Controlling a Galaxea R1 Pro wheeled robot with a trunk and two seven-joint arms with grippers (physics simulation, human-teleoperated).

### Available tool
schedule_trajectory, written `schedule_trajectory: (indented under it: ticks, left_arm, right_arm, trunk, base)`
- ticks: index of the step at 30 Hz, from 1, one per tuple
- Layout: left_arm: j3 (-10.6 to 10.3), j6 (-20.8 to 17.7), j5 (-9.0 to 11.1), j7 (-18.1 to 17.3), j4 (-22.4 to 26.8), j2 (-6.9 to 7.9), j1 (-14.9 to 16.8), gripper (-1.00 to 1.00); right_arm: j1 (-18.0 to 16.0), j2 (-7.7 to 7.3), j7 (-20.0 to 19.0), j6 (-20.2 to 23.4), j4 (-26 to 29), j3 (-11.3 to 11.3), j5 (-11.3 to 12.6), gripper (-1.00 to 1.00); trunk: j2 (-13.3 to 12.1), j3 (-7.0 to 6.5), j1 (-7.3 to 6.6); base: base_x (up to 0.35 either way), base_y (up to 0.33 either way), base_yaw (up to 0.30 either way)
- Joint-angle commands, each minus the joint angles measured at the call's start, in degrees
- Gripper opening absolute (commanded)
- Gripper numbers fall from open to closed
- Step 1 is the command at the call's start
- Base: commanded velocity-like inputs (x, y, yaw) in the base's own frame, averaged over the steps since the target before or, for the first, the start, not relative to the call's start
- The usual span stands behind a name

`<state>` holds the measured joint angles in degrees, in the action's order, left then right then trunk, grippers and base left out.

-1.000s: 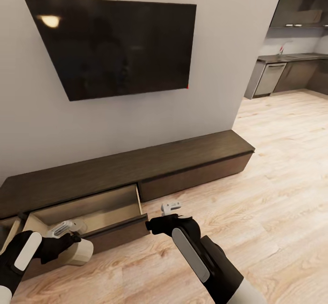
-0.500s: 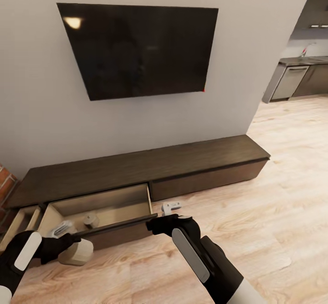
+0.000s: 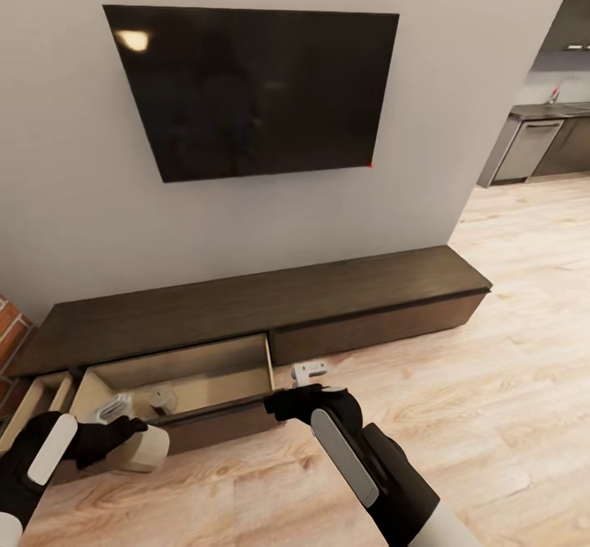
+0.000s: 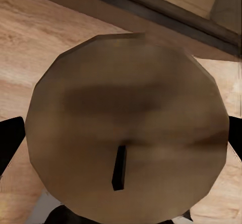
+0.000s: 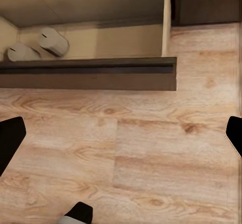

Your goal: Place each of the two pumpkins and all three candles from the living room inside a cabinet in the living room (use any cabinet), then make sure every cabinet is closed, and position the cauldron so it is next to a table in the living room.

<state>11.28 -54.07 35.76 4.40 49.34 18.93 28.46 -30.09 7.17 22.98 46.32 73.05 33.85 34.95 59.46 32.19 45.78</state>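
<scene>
A candle [image 3: 141, 449] is sitting pinched in the left pincer [image 3: 123, 442], hovering just before the cabinet's [image 3: 270, 305] open drawer [image 3: 192, 377], where two candles [image 5: 38, 45] are already lying. The right pincer [image 3: 310, 381] is hanging spread. Pumpkins, drawer closing and cauldron are seemingly remaining.

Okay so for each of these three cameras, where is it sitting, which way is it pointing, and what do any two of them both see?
Head view: high on the robot, looking forward and down at the TV and cabinet; both arms show.
Left wrist view: near the left gripper, facing the held candle; dark fingertips at the edges.
Right wrist view: near the right gripper, facing the floor and open drawer with two candles inside.
Shared: head and right wrist views show that drawer.
</scene>
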Motion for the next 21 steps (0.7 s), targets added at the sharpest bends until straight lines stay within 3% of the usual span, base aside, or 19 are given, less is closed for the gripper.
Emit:
schedule_trajectory:
  ticks: [1,7,21]
  left_arm:
    - [-0.08,-0.4,0.63,0.43,1.21,0.08,0.02,-1.0]
    - [-0.47,-2.34,0.62,0.43,9.4,0.32,0.01,-1.0]
    - [-0.57,-2.53,0.54,0.44,10.86,-0.2,0.01,-1.0]
  right_arm:
    - [-0.05,-0.04,0.66,0.3,0.34,0.04,0.67,1.0]
    - [-0.02,-0.21,0.75,4.91,3.93,-0.14,1.23,1.0]
    - [-0.01,-0.27,0.75,6.51,5.98,-0.19,1.35,1.0]
  trunk:
    - [0.03,0.06,0.03]
    - [0.03,0.06,0.03]
    - [0.03,0.06,0.03]
  base:
    - [0.26,-0.1,0.0]
    - [0.301,-0.035,0.0]
    - [0.303,-0.049,0.0]
